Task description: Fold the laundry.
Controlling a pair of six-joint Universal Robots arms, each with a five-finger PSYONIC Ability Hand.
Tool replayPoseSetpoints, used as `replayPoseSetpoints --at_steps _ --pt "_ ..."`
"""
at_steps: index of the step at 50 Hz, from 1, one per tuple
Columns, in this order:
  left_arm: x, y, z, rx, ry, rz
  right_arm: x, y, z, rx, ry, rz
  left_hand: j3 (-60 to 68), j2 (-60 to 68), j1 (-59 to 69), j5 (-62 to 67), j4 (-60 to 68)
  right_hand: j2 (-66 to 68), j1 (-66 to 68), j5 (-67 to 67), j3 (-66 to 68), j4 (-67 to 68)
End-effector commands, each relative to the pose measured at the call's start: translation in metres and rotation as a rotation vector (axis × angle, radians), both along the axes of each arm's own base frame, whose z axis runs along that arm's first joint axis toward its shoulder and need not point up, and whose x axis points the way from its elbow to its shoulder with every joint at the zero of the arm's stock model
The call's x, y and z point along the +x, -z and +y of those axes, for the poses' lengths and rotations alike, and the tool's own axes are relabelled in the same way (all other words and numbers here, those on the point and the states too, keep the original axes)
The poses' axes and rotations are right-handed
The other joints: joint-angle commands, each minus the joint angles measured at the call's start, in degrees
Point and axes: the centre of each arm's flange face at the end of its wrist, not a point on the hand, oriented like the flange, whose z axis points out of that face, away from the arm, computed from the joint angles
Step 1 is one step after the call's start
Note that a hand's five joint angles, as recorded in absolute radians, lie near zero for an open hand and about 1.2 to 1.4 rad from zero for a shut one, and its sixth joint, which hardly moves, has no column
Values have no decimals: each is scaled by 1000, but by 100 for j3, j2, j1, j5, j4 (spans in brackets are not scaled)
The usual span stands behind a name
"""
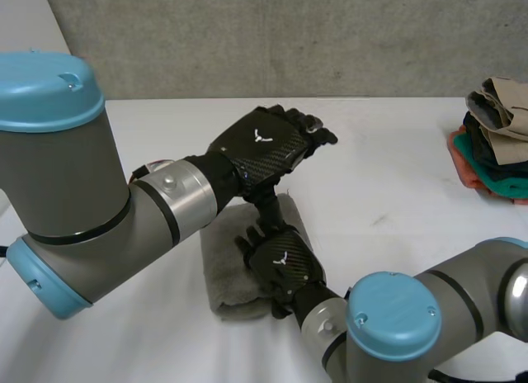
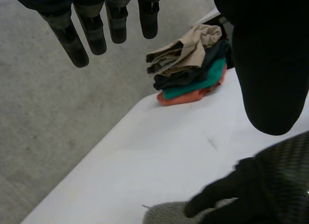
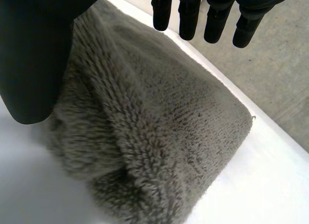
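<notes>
**Fig.** A folded grey towel (image 1: 224, 271) lies on the white table (image 1: 396, 177) close to the robot. The right hand (image 1: 285, 263) is over the side of the towel nearest its own arm. The left hand (image 1: 262, 148) hangs in the air above the towel's far edge.

Right hand: fingers (image 3: 189, 16) straight and released, thumb spread aside, palm facing the fluffy pile. It grasps nothing, and whether the palm touches the towel cannot be told.

Left hand: fingers (image 2: 72, 40) straight and relaxed, empty.

A stack of folded clothes (image 1: 499, 135) stands well apart, at the table's far right edge.

The towel looks already doubled into a thick bundle, so the step in hand is judged to be flattening it or taking it up for the stack. To flatten it well, the right hand should press over the middle rather than the rounded fold, so the layers do not slide. A lift would call for fingers under the whole bundle and the thumb on top. The left hand should then support the opposite edge to stop it unrolling.
</notes>
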Motion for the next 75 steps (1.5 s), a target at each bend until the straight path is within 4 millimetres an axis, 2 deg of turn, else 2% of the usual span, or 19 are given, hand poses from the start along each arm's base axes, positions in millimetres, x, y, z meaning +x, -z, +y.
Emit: replayPoseSetpoints --at_steps 1,5,14,20,26,33,37,40,43,49,52,55,56,59,65,68,69,73,75 --pt "1 6 0 13 -7 -10 8 8 -9 -60 -13 24 26 68 139 -33 72 -175 -235 -223 -171 -129" --pt "1 5 0 12 -9 -10 13 4 -12 -83 -21 7 26 68 139 -33 72 1160 1100 1111 1164 1206" --pt "1 3 -1 6 -10 -5 20 12 -19 -84 -27 6 9 52 122 -49 55 2270 2210 2222 2274 2316" --pt "1 3 -1 6 -12 -5 24 0 -33 -119 4 -29 26 68 139 -33 72 6821 6761 6772 6825 6867" --pt "3 -3 -2 -9 -18 6 20 -26 -57 -179 48 -87 9 52 122 -49 55 6825 6765 6777 6829 6871" --pt "7 -8 -10 -20 -40 15 20 -30 -80 -198 84 -96 -8 35 106 -66 39 6825 6765 6777 6829 6871" --pt "11 -15 -12 -39 -55 28 14 -48 -113 -257 146 -134 -42 1 72 -100 5 6825 6765 6777 6829 6871" --pt "17 -26 -16 -74 -84 52 0 -78 -152 -339 223 -180 -58 -16 55 -117 -12 6825 6765 6777 6829 6871" --pt "20 -37 -21 -113 -118 87 -24 -134 -193 -478 301 -269 -58 -16 55 -117 -12 6825 6765 6777 6829 6871" --pt "22 -56 -23 -141 -144 181 -71 -206 -241 -651 338 -379 -42 1 72 -100 5 6825 6765 6777 6829 6871" --pt "22 -58 -23 -139 -143 199 -97 -225 -259 -693 352 -408 -42 1 72 -100 5 6825 6765 6777 6829 6871" --pt "22 -57 -22 -135 -141 198 -148 -240 -287 -732 422 -424 -42 1 72 -100 5 6825 6765 6777 6829 6871" --pt "22 -55 -22 -131 -141 195 -181 -242 -303 -746 469 -417 -58 -16 55 -117 -12 6825 6765 6777 6829 6871" --pt "22 -54 -21 -129 -138 192 -228 -235 -327 -771 505 -401 -42 1 72 -100 5 6825 6765 6777 6829 6871" --pt "21 -50 -20 -119 -136 186 -283 -194 -360 -764 471 -354 -25 18 89 -83 22 6825 6765 6777 6829 6871" --pt "21 -47 -19 -112 -136 180 -321 -148 -378 -693 455 -336 -25 18 89 -83 22 6825 6765 6777 6829 6871" --pt "21 -46 -19 -109 -136 177 -340 -121 -383 -635 447 -341 -25 18 89 -83 22 6825 6765 6777 6829 6871" --pt "21 -42 -18 -100 -135 167 -358 -69 -386 -510 417 -353 -8 35 105 -66 38 6825 6765 6777 6829 6871" --pt "21 -38 -17 -90 -134 162 -359 -57 -385 -485 401 -345 -8 35 105 -66 38 6825 6765 6777 6829 6871"
